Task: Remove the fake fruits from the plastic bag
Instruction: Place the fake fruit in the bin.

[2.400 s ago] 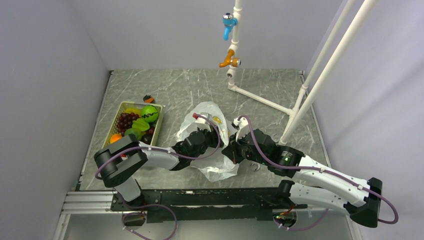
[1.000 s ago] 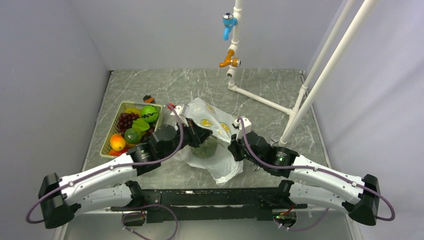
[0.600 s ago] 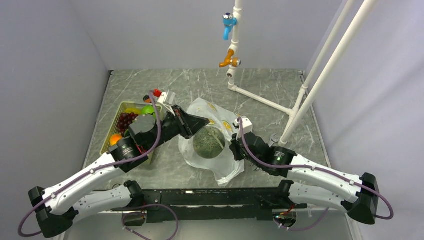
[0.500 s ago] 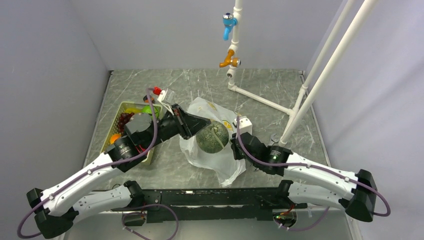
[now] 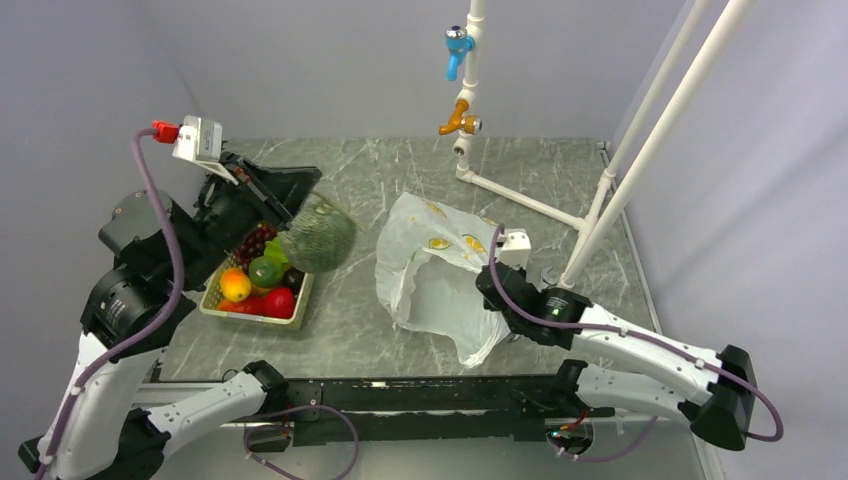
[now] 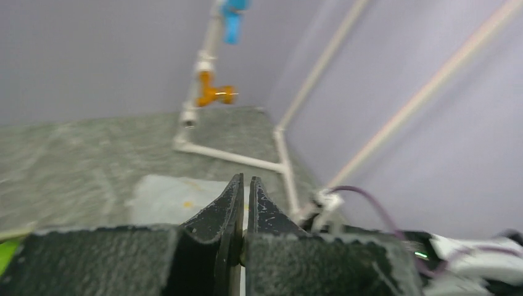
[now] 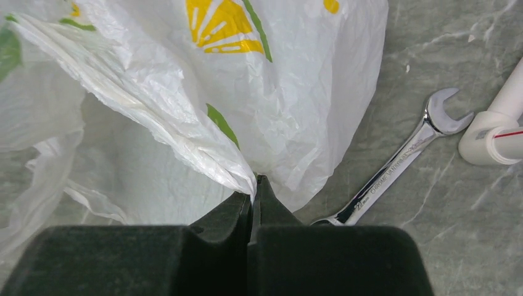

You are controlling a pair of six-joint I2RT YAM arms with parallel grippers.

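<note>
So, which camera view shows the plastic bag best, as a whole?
The top external view: the whole plastic bag is in frame, crumpled on the table. The right wrist view shows only a close part, pinched in the shut right gripper. The left wrist view shows just a blurred pale patch of it.

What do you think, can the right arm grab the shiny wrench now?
Probably not yet. The right fingers are pinched shut on the plastic bag, so they would need to let go first. The wrench lies beside them with nothing covering it.

Overhead and close right-wrist views share the plastic bag (image 5: pixel 432 282).
</note>
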